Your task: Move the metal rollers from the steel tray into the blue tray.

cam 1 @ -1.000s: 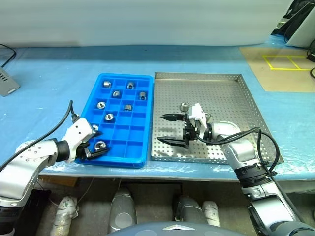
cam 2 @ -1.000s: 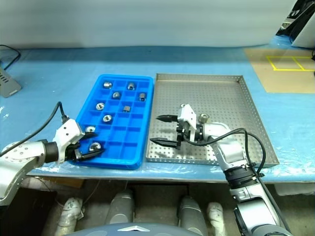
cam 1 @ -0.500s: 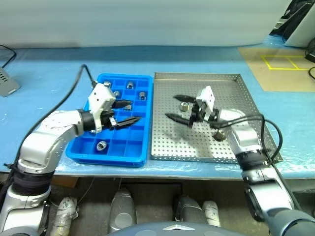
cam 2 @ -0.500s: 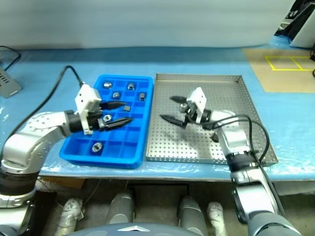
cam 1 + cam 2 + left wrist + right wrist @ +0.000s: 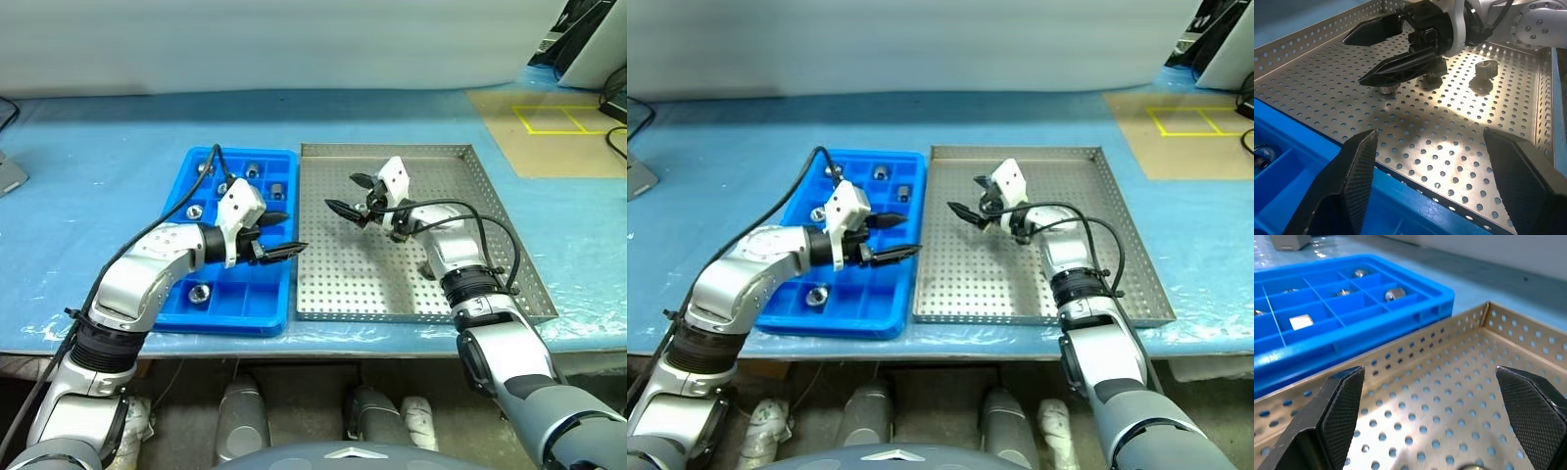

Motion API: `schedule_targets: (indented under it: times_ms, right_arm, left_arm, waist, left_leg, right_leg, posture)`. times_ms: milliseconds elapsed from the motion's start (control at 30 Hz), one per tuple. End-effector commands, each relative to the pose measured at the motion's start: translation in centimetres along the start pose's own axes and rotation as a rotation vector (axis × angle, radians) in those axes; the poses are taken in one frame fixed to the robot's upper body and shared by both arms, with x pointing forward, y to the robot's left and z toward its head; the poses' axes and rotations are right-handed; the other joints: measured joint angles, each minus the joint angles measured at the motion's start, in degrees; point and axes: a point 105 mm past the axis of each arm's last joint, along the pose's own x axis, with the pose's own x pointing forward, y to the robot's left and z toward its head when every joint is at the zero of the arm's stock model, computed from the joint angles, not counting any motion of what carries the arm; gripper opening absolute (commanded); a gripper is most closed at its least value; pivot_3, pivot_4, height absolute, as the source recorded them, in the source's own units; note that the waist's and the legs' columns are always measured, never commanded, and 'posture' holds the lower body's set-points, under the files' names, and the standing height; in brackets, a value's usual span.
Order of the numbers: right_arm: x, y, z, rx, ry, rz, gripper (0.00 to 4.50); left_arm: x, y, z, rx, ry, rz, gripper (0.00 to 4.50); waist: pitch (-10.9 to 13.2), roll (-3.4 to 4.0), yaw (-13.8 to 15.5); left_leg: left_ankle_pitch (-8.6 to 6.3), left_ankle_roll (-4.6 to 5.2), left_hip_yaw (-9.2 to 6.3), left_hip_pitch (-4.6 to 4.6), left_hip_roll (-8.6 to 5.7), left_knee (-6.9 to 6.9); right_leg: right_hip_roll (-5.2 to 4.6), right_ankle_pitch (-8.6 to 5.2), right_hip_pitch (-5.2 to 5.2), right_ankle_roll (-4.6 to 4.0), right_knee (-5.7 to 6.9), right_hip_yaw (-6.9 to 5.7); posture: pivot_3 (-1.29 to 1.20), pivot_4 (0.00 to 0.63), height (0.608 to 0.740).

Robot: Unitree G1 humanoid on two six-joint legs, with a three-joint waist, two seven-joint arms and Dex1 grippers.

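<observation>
Most metal rollers [image 5: 201, 291] are already lying in the blue tray [image 5: 276, 307], on the left. Your left gripper [image 5: 278, 235], jaws open and empty, is hovering over its right edge. Three rollers are remaining in the steel tray [image 5: 421, 304]; your right gripper [image 5: 348, 195], wide open, is hovering above one [image 5: 1385, 89].

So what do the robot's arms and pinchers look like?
Both arms are shiny silver-grey tubes with black rings at the joints. Each wrist has a white block, and a thin black cable loops along each arm. The left end effector and right end effector each have two pointy black fingers with a bumpy, criss-cross grip pattern inside.
</observation>
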Motion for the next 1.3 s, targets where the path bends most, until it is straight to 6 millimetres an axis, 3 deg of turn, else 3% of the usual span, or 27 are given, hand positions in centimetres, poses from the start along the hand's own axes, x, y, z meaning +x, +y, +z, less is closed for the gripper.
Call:
schedule_targets:
  times_ms: [33,333,467,867,967,1033,1133,1267,1300]
  right_arm:
    - [-0.6,-1.3,1.3,0.017,-0.045,-0.025,4.50]
    - [-0.6,-1.1,-0.4,0.113,-0.015,-0.026,4.50]
    - [-0.4,-1.3,-2.2,0.147,0.042,-0.070,4.50]
    - [-0.2,-1.4,-3.3,0.183,0.067,-0.107,4.50]
    - [-0.3,-1.5,-3.3,0.179,0.063,-0.119,3.95]
    - [-0.3,-1.6,-3.2,0.173,0.063,-0.122,3.35]
    - [-0.3,-1.6,-3.0,0.170,0.054,-0.122,3.35]
    - [-0.3,-1.5,-2.6,0.147,0.047,-0.110,2.19]
    - [-0.3,-1.4,-2.3,0.146,0.036,-0.096,2.19]
  left_arm:
    - [0.0,-0.4,0.5,0.035,-0.023,-0.014,3.63]
    - [0.8,-0.9,-0.1,0.046,-0.020,-0.025,3.63]
    - [0.9,-1.0,-0.1,0.045,-0.020,-0.024,3.63]
    - [1.1,-1.2,-0.3,0.050,-0.016,-0.019,3.63]
    - [1.1,-1.3,-0.3,0.052,-0.016,-0.018,3.67]
    - [1.1,-1.3,-0.3,0.051,-0.015,-0.019,3.67]
    - [1.2,-1.4,-0.3,0.045,-0.013,-0.022,3.67]
    - [0.9,-1.5,-0.4,0.040,-0.006,-0.033,3.67]
    - [0.6,-1.2,-0.4,0.042,-0.005,-0.023,3.67]
  waist:
    - [0.00,0.00,-0.18]
    - [0.00,0.00,-0.49]
    - [0.00,0.00,-0.48]
    - [0.00,0.00,-0.46]
    - [0.00,0.00,-0.46]
    - [0.00,0.00,-0.46]
    - [0.00,0.00,-0.46]
    - [0.00,0.00,-0.49]
    - [0.00,0.00,-0.50]
  left_leg:
    - [0.00,0.00,0.00,0.01,0.00,0.03]
    - [0.00,0.01,0.00,0.04,0.01,0.14]
    - [0.00,0.02,0.00,0.04,0.01,0.15]
    - [-0.01,0.03,0.00,0.03,0.02,0.16]
    - [-0.01,0.04,0.00,0.03,0.02,0.16]
    - [-0.02,0.04,0.00,0.03,0.02,0.16]
    - [-0.02,0.04,0.01,0.03,0.02,0.16]
    - [-0.02,0.05,0.01,0.03,0.02,0.16]
    - [-0.02,0.05,0.01,0.03,0.02,0.16]
  right_leg:
    - [0.00,0.00,0.01,0.00,0.01,0.00]
    - [0.00,0.00,0.01,-0.02,0.09,-0.01]
    - [0.00,0.00,0.01,-0.03,0.10,-0.01]
    - [-0.01,-0.01,0.01,-0.03,0.10,-0.18]
    - [-0.01,0.00,0.01,-0.03,0.10,-0.20]
    - [-0.01,-0.01,0.01,-0.03,0.10,-0.21]
    - [-0.02,-0.01,0.01,-0.03,0.10,-0.21]
    - [-0.01,-0.01,0.01,-0.03,0.10,-0.21]
    - [-0.01,-0.01,0.01,-0.03,0.09,-0.21]
  posture:
    - [0.09,0.150,0.740]
    - [0.09,0.150,0.740]
    - [0.09,0.150,0.740]
    - [0.09,0.150,0.740]
    - [0.09,0.150,0.740]
    - [0.09,0.150,0.740]
    - [0.09,0.150,0.740]
    - [0.08,0.150,0.740]
    - [0.08,0.150,0.740]
